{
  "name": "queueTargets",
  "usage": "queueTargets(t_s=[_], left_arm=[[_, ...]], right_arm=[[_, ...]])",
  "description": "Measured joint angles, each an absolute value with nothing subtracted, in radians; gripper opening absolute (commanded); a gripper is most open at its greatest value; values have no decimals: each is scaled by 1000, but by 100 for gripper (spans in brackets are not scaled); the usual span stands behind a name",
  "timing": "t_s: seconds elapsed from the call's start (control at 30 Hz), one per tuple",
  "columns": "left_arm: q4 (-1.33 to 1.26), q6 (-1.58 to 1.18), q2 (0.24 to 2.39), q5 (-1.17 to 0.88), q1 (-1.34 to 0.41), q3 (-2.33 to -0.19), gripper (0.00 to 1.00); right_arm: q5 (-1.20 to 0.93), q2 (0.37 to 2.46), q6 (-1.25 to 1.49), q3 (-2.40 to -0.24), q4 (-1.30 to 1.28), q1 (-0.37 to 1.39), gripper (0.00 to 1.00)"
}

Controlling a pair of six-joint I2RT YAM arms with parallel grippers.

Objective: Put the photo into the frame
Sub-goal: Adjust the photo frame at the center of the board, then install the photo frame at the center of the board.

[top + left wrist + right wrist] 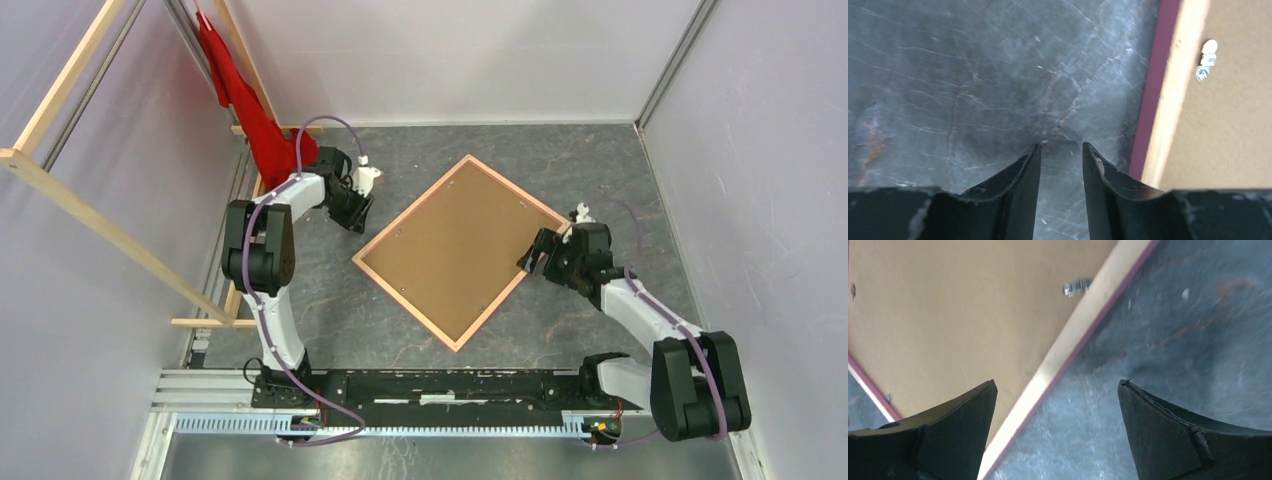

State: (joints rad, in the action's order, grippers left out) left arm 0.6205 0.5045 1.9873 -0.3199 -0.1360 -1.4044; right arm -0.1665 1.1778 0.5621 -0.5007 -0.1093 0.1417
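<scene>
The frame lies face down, turned like a diamond, mid-table. Its pale tan back is up and a pink edge shows at the side. The brown backing board sits inside it. The photo is hidden or out of view. My left gripper hovers over bare table just off the frame's upper-left rail, jaws a little apart and empty. My right gripper is wide open over the frame's right rail, one finger above the board, the other above the table.
Small metal turn clips sit on the backing board near the rails. A red cloth hangs on a wooden rack at the back left. Pale walls close in the dark marbled table.
</scene>
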Motion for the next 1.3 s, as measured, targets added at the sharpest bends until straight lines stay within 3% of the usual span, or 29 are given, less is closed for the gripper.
queueTargets(t_s=[0.3,0.63,0.8,0.93,1.07,1.17,1.3], left_arm=[[568,526,1882,-377,-193,-1222,43],[623,600,1736,-408,-394,-1038,46],[664,599,1716,-462,-423,-1014,48],[727,599,1722,-515,-322,-1035,56],[768,598,1739,-584,-253,-1084,66],[786,597,1755,-654,-266,-1095,65],[802,596,1815,-710,-290,-1099,57]], right_arm=[[-281,1217,598,-427,19,142,98],[-253,1491,551,-662,35,129,98],[-226,1532,509,-731,-13,136,97],[-155,1451,481,-733,-71,142,89],[-123,1304,483,-709,-62,161,65],[-117,1201,506,-648,-5,251,55],[-138,1197,573,-550,107,445,49]])
